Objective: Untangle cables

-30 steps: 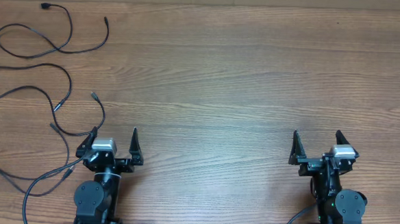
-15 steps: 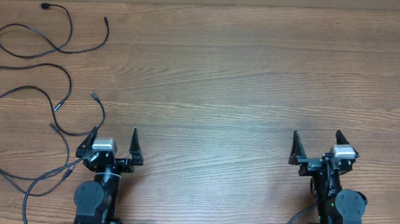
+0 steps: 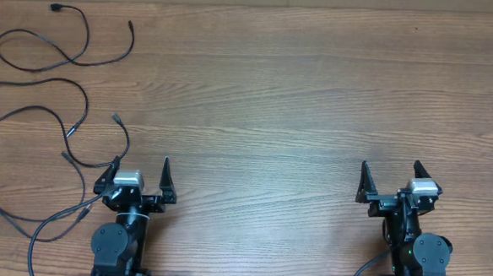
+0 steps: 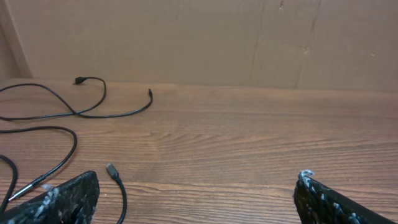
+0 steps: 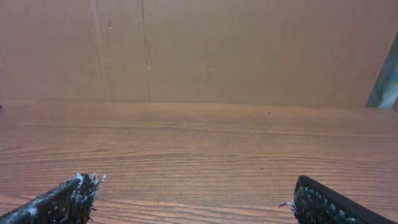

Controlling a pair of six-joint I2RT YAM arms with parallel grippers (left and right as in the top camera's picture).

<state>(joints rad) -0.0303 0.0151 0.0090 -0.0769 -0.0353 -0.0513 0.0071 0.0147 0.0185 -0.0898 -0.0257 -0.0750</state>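
Observation:
Several thin black cables lie loose at the table's left side. One cable (image 3: 44,55) loops at the far left corner, with plug ends near the top. Another cable (image 3: 70,112) curves below it, and more strands (image 3: 31,220) run off the left and front edges. In the left wrist view the looped cable (image 4: 93,112) lies far ahead and a plug end (image 4: 112,170) lies just inside the left finger. My left gripper (image 3: 139,168) is open and empty at the front left, beside the nearest strand. My right gripper (image 3: 390,175) is open and empty at the front right, far from the cables.
The wooden table (image 3: 299,98) spreads between and beyond both arms. A brown cardboard wall (image 5: 199,50) stands along the table's far edge. Thicker black wires run from the arm bases at the front edge.

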